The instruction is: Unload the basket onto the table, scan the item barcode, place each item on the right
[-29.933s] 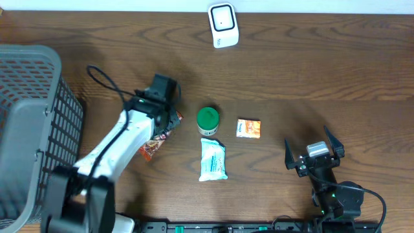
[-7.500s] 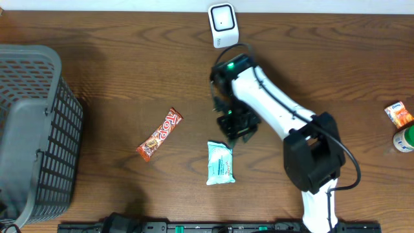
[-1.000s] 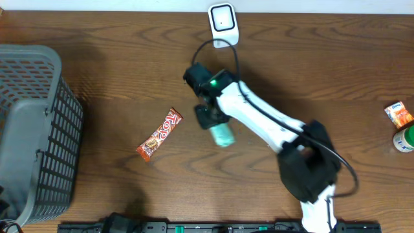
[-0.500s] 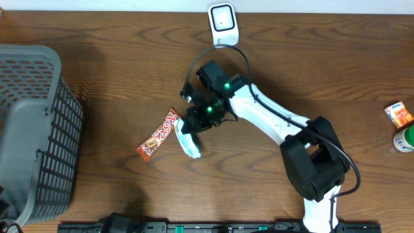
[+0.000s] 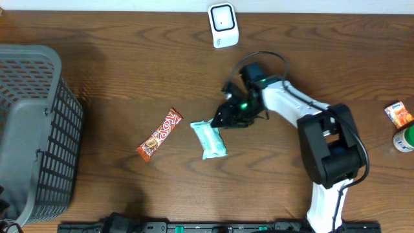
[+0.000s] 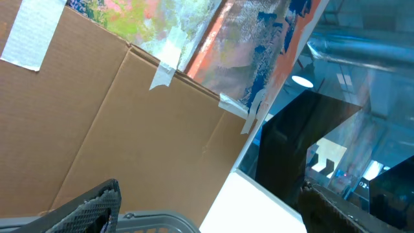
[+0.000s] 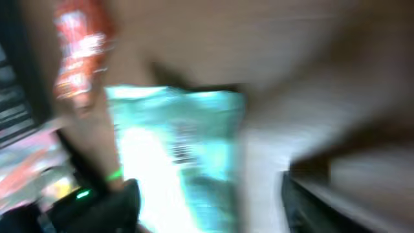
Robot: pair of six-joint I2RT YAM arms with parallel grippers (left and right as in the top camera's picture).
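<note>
My right claw (image 5: 226, 118) stands open with nothing in it, just beside the packet (image 5: 208, 139), which lies flat on the bench (image 5: 310, 58) near the middle. The scanner (image 5: 223, 24) sits at the far edge, well apart from the packet. My left claw (image 6: 217, 208) is spread wide and empty, up by the basket (image 5: 32, 129) and out of the overhead view.

What worries me is this: the packet is soft, so a pinch at one end could fold or crease it, and a wrinkled code would not read. If I take it with the code facing my fingers or the bench, the scanner gets only plain wrapper. A loose hold could also let it slide out on the way across. The bar (image 5: 160, 134) lies near the packet on its other side, and a careless sweep might knock it.

My right wrist view is badly smeared. I see teal wrapper with some dark print that may be the code, but I cannot tell. From above, the claw's fingertips merge into shadow, so whether they touch the packet is unclear.
</note>
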